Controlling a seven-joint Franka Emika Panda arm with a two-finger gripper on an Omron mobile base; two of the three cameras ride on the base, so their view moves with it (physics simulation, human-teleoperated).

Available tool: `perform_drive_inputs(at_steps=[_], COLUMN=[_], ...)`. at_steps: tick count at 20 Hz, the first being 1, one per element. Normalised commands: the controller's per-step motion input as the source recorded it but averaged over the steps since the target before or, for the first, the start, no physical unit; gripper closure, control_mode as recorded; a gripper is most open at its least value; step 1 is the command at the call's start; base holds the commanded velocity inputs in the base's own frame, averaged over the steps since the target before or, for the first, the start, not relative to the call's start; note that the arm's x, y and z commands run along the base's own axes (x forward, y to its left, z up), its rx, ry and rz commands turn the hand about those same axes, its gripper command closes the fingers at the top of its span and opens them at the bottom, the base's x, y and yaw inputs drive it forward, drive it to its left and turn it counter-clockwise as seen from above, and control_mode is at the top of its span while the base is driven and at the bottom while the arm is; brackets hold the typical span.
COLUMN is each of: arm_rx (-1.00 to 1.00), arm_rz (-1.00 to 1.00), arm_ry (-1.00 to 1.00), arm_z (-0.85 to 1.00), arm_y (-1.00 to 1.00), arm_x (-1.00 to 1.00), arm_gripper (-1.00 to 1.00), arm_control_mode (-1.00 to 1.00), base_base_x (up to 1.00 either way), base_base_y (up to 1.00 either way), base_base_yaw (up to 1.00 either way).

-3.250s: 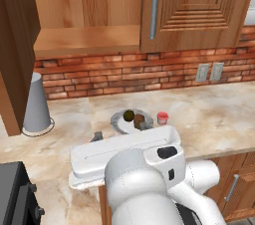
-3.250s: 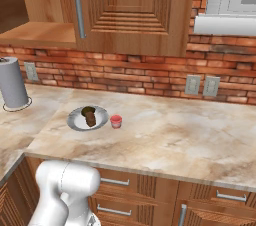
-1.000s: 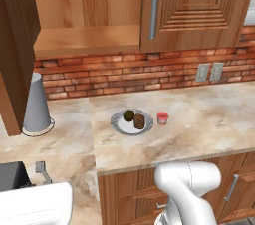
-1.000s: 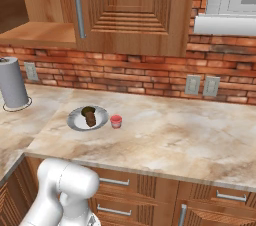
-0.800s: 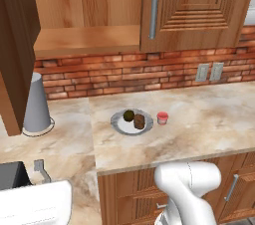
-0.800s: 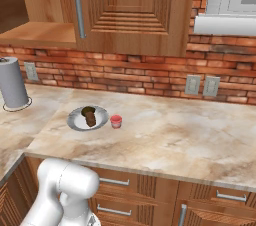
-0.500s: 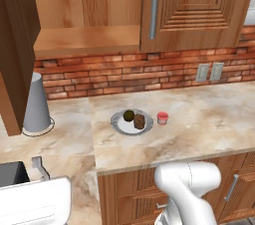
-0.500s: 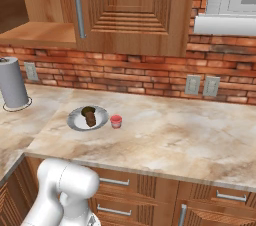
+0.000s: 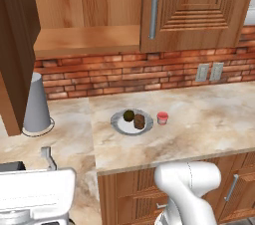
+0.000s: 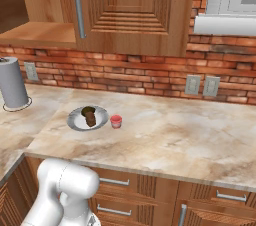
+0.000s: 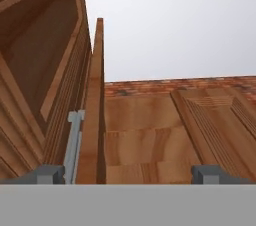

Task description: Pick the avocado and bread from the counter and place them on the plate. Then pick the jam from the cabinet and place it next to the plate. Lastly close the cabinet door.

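The plate [image 9: 119, 125] [image 10: 75, 120] sits on the counter [image 9: 204, 119] with the avocado [image 9: 128, 115] [image 10: 87, 110] and the bread [image 9: 139, 121] [image 10: 91, 119] on it. Just right of the plate stands the jam [image 9: 162, 118] [image 10: 116, 121]. Above it, the cabinet [image 9: 84, 20] has its left door [image 9: 15, 45] swung open. My gripper [image 11: 130, 175] is open and holds nothing. It hangs low at the left, below that door, and one fingertip [image 9: 47, 155] pokes up. In the hand view the door's edge [image 11: 92, 120] rises between the fingertips, its steel handle [image 11: 74, 145] to the left.
A grey paper towel roll on a holder stands on the left counter section. The right cabinet door [image 9: 199, 5] is closed, with a bar handle [image 9: 154, 7]. A dark appliance corner [image 9: 10, 167] lies by my hand. Outlets [image 9: 209, 72] sit on the brick wall.
The arm has swung from the front of the counter down to the lower left. Over the last second the hand has risen slightly. The plate, its food and the jam have stayed put.
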Motion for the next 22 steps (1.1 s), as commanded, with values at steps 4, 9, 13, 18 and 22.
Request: perform_drive_inputs(at_steps=[4, 9, 13, 18, 22], arm_rx=[0.05, 0.13, 0.16, 0.14, 0.15], arm_rz=[-0.02, -0.01, 0.0, 0.0, 0.0], arm_ry=[0.04, 0.05, 0.04, 0.01, 0.01], arm_z=[0.0, 0.0, 0.0, 0.0, 0.0], arm_y=[-0.02, -0.01, -0.01, 0.0, 0.0], arm_x=[0.0, 0.0, 0.0, -0.01, 0.0], arm_gripper=[-1.0, -1.0, -1.0, -1.0, -1.0], arm_control_mode=[-1.0, -1.0, -1.0, -1.0, -1.0], base_base_x=[0.0, 0.0, 0.0, 0.0, 0.0], base_base_y=[0.0, 0.0, 0.0, 0.0, 0.0], base_base_yaw=[0.0, 0.0, 0.0, 0.0, 0.0])
